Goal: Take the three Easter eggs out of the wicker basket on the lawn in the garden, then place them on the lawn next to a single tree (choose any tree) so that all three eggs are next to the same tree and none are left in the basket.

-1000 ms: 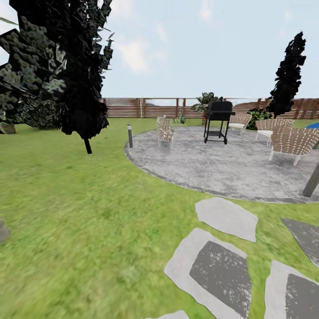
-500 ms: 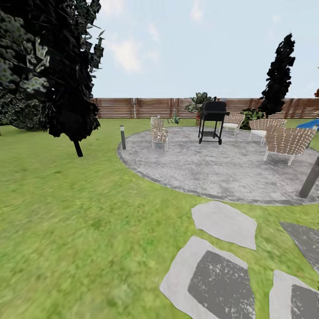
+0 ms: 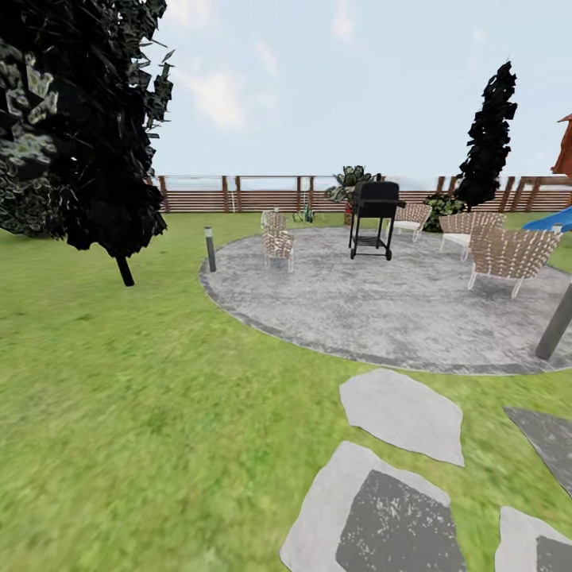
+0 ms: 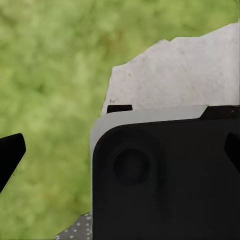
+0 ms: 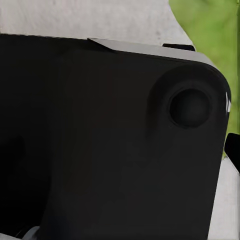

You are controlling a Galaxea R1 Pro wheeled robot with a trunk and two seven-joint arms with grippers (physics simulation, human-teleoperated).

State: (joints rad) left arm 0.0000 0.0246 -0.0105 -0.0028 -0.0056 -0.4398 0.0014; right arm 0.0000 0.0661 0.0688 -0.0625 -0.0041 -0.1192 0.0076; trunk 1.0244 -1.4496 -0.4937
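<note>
Grass: green lawn [image 3: 143,413] is seen across the head view, with grey stepping stones [image 3: 401,413] laid near the robot
Change: the whole view has been swung rightward; patio [image 3: 381,302], grill [image 3: 372,216] and dark tree [image 3: 79,135] are shifted left by camera motion alone
Task things: no eggs or basket are found in these views
Meaning: searching is judged to be under way
Jaws: their spacing cannot be told
</note>
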